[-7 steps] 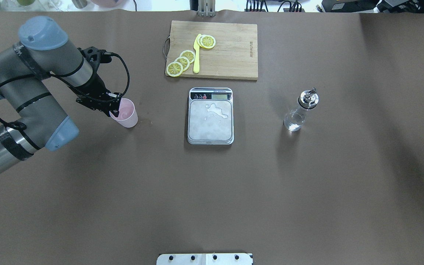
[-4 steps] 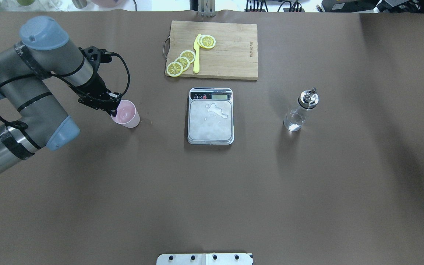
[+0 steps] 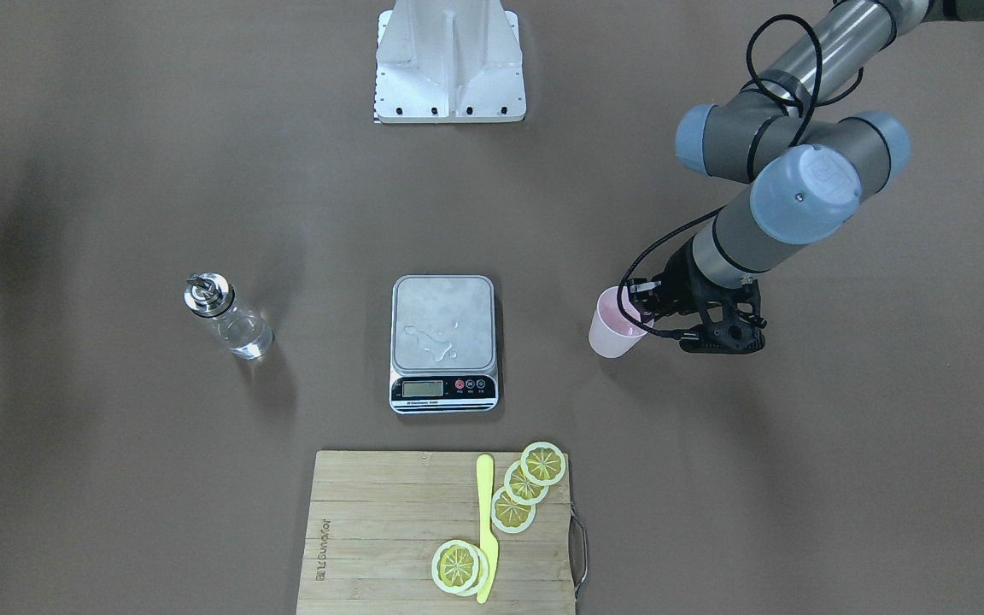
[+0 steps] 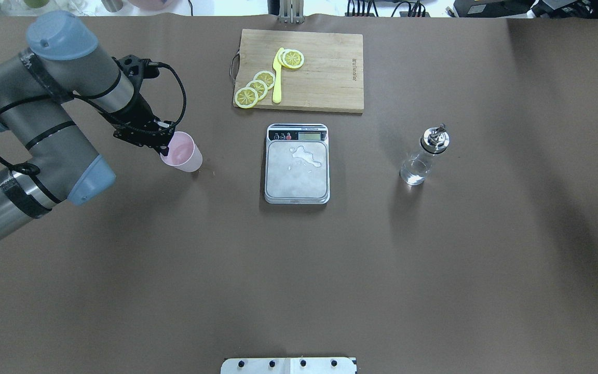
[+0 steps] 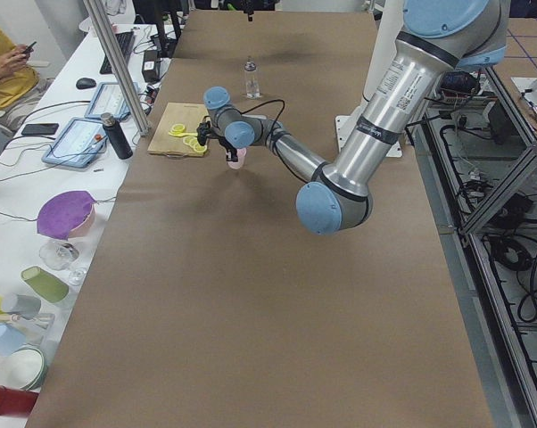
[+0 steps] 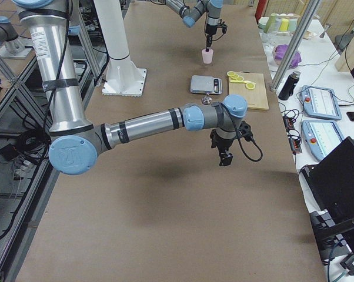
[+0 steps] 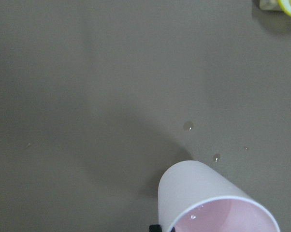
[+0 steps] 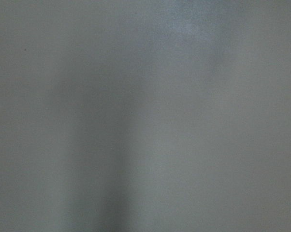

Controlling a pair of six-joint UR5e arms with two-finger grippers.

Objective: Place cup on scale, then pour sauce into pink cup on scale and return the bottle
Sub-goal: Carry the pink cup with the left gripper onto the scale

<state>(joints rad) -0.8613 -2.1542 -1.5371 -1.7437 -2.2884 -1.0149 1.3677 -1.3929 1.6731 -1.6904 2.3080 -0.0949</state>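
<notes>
1. The left gripper (image 4: pixel 165 146) grips the rim of the cup (image 4: pixel 183 152). The cup hangs tilted, apparently just clear of the table (image 4: pixel 299 270) and well apart from the scale (image 4: pixel 297 179).
2. The scale platform carries only a small puddle (image 4: pixel 305 155).
3. The bottle (image 4: pixel 423 158) stands upright beyond the scale, untouched.
4. Right gripper (image 6: pixel 224 154): jaw state cannot be determined.
5. Assessment: cup transfer is in progress. Placing, pouring and bottle return remain.
</notes>
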